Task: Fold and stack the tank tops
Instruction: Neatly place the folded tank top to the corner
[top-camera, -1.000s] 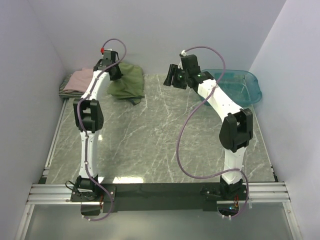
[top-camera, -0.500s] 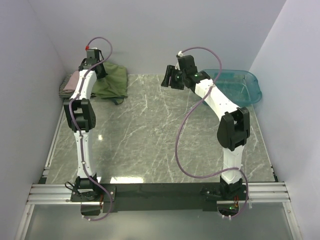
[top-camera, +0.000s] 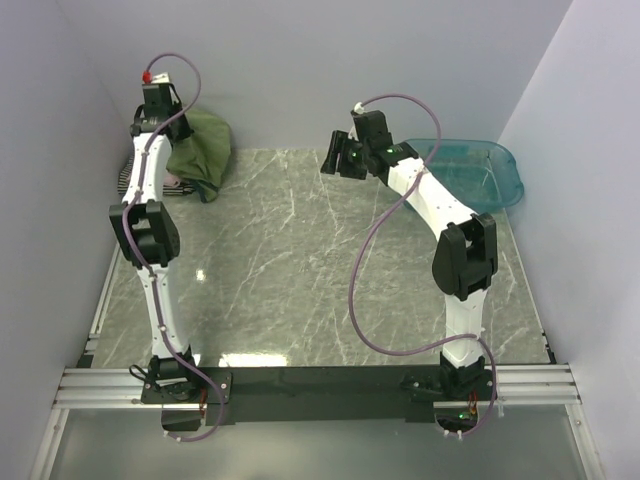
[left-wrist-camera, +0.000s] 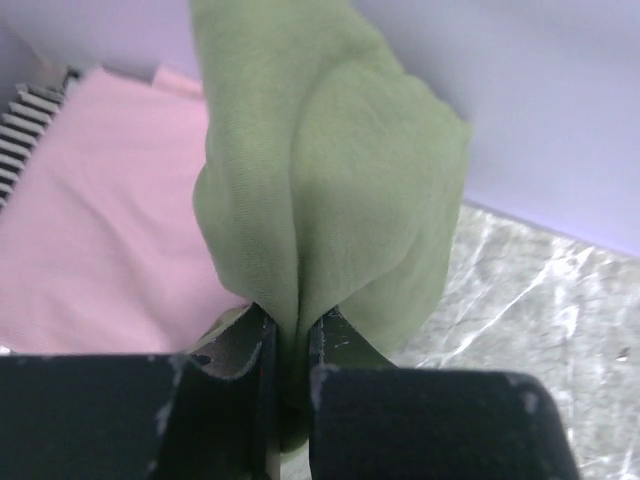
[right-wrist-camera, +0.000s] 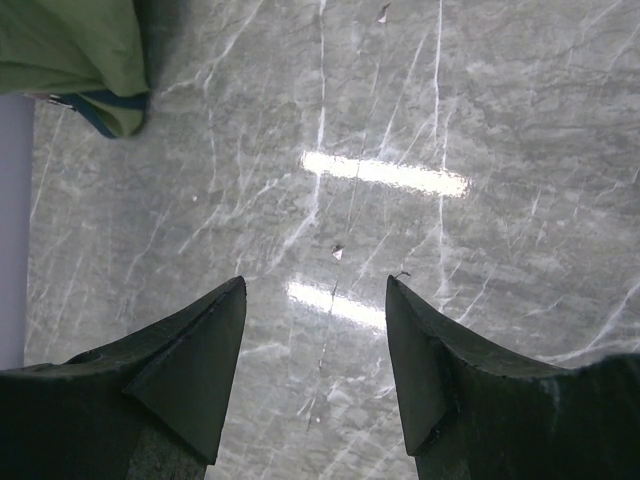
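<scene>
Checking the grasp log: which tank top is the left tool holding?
The olive-green tank top, pinched in the shut left tool. The pink tank top lies flat beneath it, atop the striped tank top, neither gripped.

Tank tops, three: one olive-green tank top (top-camera: 203, 143), upper left of the overhead view; one pink tank top (left-wrist-camera: 90, 230), left of the left wrist view; one black-white striped tank top (left-wrist-camera: 22, 112), at that view's upper left edge. Arms, two: left arm (top-camera: 150, 235), right arm (top-camera: 440, 205). Grippers, two: left gripper (left-wrist-camera: 287, 335), right gripper (right-wrist-camera: 315, 300). Teal tub (top-camera: 497, 182), one, upper right. Table (top-camera: 300, 260), one.
</scene>
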